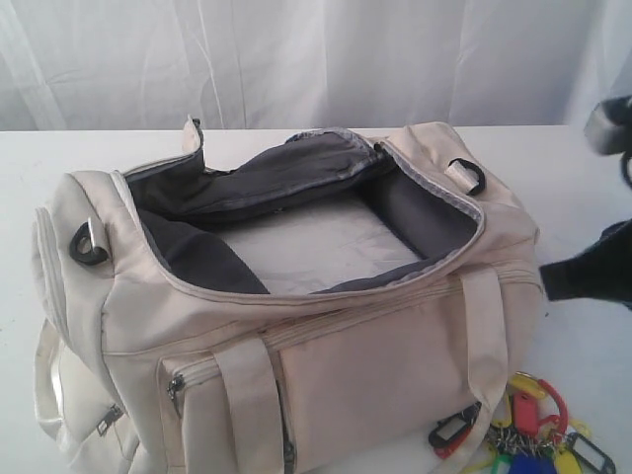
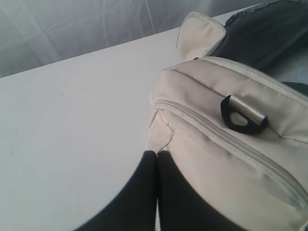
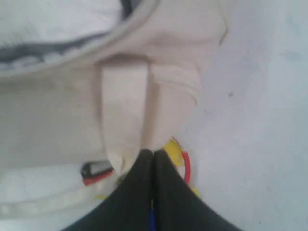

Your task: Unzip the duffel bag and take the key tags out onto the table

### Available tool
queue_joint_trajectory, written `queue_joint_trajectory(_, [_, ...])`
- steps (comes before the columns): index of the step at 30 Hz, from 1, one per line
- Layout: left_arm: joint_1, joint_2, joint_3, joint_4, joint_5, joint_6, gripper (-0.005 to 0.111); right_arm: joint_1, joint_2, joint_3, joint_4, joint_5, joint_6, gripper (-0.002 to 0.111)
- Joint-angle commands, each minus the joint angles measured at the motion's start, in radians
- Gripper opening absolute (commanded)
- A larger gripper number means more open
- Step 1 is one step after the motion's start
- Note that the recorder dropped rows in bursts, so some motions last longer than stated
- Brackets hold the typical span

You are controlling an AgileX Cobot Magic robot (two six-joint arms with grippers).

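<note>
Judging by the bag [image 1: 336,375], unzipped and gaping with nothing on its pale floor, and the tags [image 1: 538,430] lying on the table [image 1: 49,158] just beside its front, the job looks all but done. Above the tags the right gripper [image 3: 153,155] hangs with fingers pressed together, seemingly empty. The left gripper [image 2: 157,155] is pinched closed too, tips in the air, clear of the bag; whether it nips anything, I cannot tell. Next, I'd guess, both arms simply back away.
</note>
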Motion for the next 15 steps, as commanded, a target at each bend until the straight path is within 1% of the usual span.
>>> queue_joint_trajectory(1, [0.001, -0.007, 0.008, -0.01, 0.0, 0.001, 0.001, -0.002, -0.152, -0.004, 0.043, -0.088, -0.025, 0.0])
queue_joint_trajectory(5, [0.001, -0.007, 0.008, -0.008, 0.0, 0.001, 0.001, -0.002, -0.254, -0.004, 0.036, -0.154, -0.025, 0.0])
queue_joint_trajectory(15, [0.001, -0.007, 0.008, -0.006, -0.002, 0.001, 0.001, -0.002, -0.357, -0.004, 0.079, -0.154, -0.012, 0.0])
